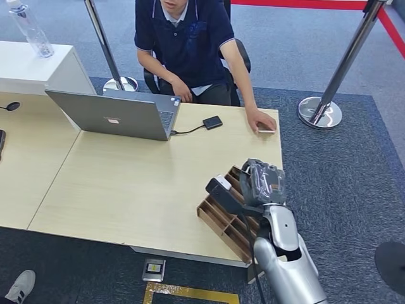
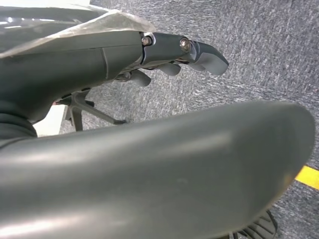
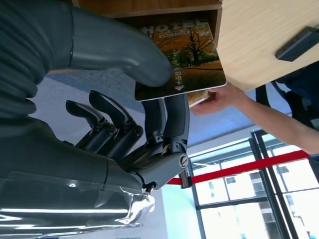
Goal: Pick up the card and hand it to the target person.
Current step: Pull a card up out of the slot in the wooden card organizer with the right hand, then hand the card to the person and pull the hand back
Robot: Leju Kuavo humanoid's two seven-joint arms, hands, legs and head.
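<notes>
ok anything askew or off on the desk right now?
The wooden card tray sits at an angle with its corner past the desk edge. The right hand pinches a card over it. Nothing spilled or damaged.

A brown wooden compartment tray (image 1: 224, 221) sits at the near right corner of the pale wooden table (image 1: 119, 190). A grey open laptop (image 1: 114, 114) stands along the far edge, left of a small black drive (image 1: 212, 122) (a cable joins them). Behind the far edge sits a person in a dark polo shirt (image 1: 191, 44), one hand (image 1: 260, 120) resting at the far right corner.
</notes>
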